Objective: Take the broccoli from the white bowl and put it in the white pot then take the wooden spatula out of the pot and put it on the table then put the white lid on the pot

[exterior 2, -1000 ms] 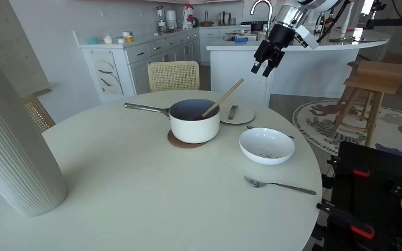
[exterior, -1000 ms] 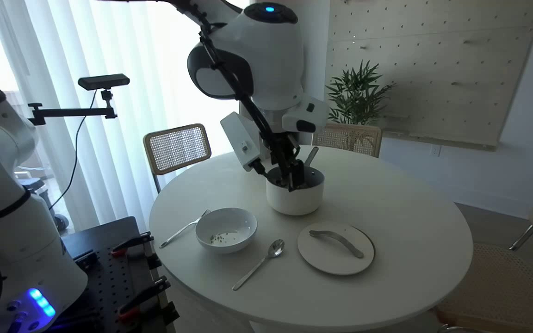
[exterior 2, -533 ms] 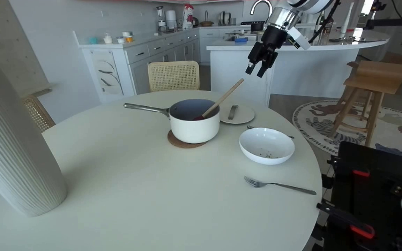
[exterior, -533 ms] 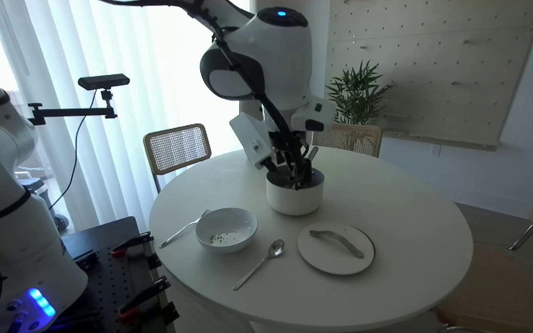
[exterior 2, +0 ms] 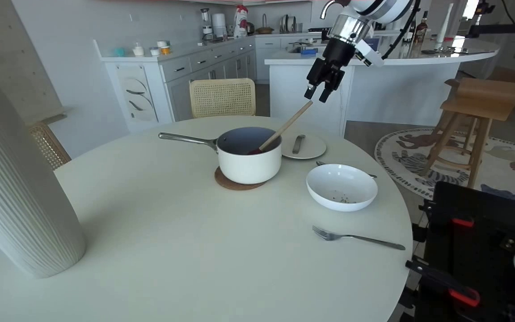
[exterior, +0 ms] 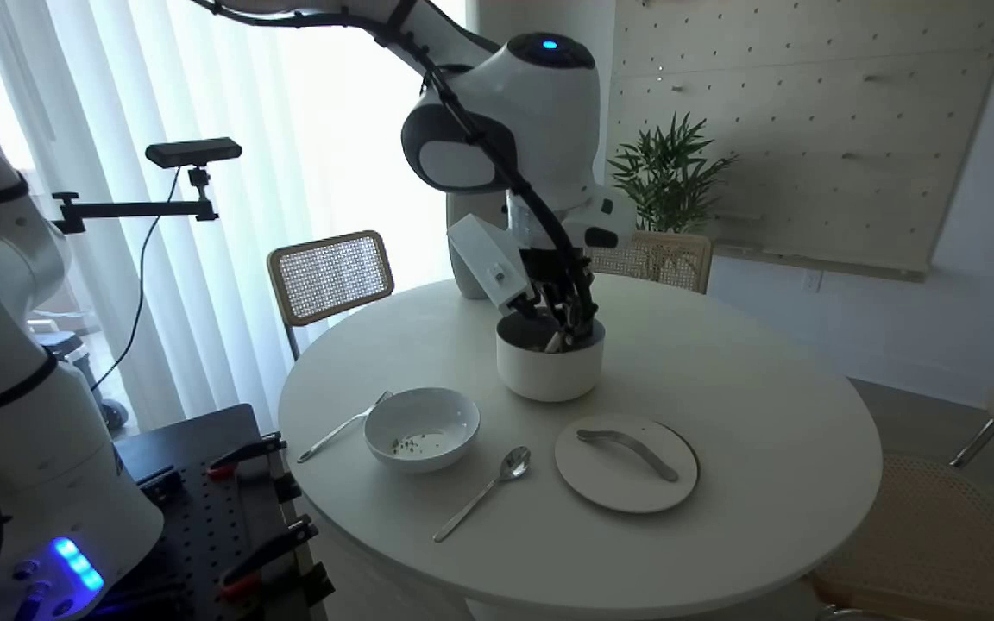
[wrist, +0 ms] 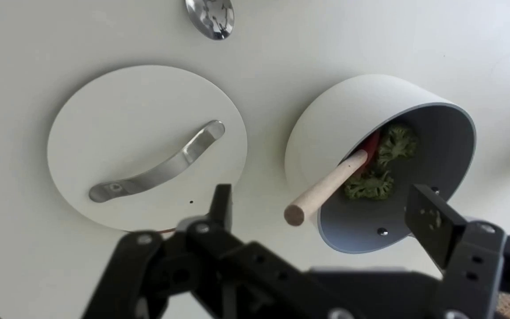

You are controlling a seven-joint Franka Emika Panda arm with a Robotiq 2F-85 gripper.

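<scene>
Plainly, the broccoli (wrist: 396, 145) lies inside the pot (exterior 2: 249, 169), just beside the red end of the wooden spatula (wrist: 323, 191), which leans out over the rim. Near its upper tip, the fingers (wrist: 434, 223) hang spread apart. On the table (exterior: 764, 414), the lid (exterior: 605, 474) lies near the pot, and the bowl (exterior 2: 333, 179) holds small specks (exterior 2: 340, 198).

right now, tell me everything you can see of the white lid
The white lid is a round, nearly flat disc with a bowed, silver, metal-looking handle and a small dark hole near its rim. It lies flat, handle up, beside the white pot with a strip of table between them. In the wrist view, a thin brown edge shows beneath it; whose is unclear. The hand does not touch it.
</scene>
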